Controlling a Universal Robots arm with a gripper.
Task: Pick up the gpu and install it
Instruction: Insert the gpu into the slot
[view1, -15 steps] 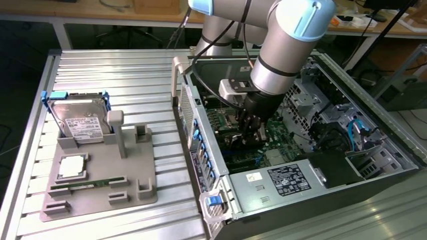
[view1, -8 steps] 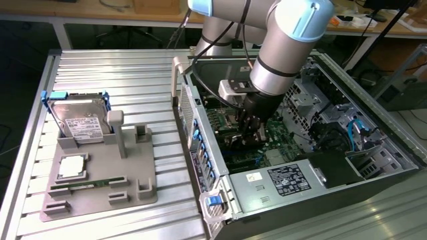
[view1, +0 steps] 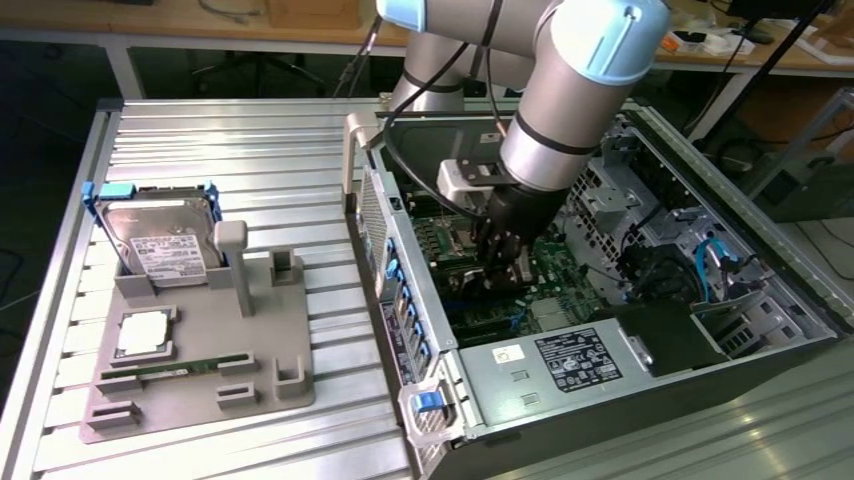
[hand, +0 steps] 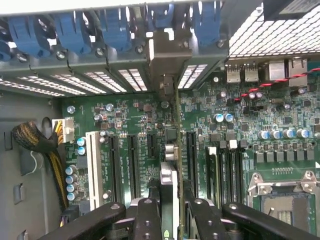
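Observation:
My gripper (view1: 491, 268) reaches down inside the open computer case (view1: 747, 250), low over the green motherboard (view1: 554, 285). It is shut on the gpu (view1: 470, 288), a thin dark card held on edge. In the wrist view the gpu (hand: 170, 150) runs edge-on from between my black fingers (hand: 148, 216) towards the case's rear wall. Its pale metal bracket (hand: 166, 55) stands at the row of rear slot openings. The card stands over the motherboard (hand: 125, 120) among the long black expansion slots (hand: 191, 155); whether it is seated in one I cannot tell.
A grey fixture (view1: 200, 350) on the slatted table at the exterior view's left carries a hard drive in a blue frame (view1: 160, 238), a processor (view1: 144, 333) and a green memory stick (view1: 174, 368). Blue slot latches (hand: 70, 30), a cable bundle (hand: 37, 142) and the processor socket (hand: 280, 200) surround the card.

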